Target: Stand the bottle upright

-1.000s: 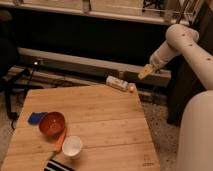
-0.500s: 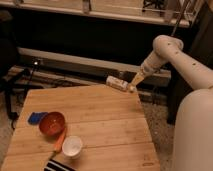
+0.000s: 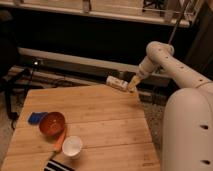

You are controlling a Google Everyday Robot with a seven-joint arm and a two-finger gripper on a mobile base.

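A pale wooden table (image 3: 100, 120) fills the lower left of the frame, dark wall and a long light ledge (image 3: 75, 59) behind it; the bottle (image 3: 116, 83) lies on its side at the table's far right corner, just right of centre frame. The gripper (image 3: 132, 85), at the end of the white arm (image 3: 167, 61) reaching in from the right, hangs just beside the bottle's right end, fingers spread wide, holding nothing; a red bowl (image 3: 52, 123), a white cup (image 3: 72, 146) and a blue object (image 3: 36, 118) sit lower left, well apart from the bottle.
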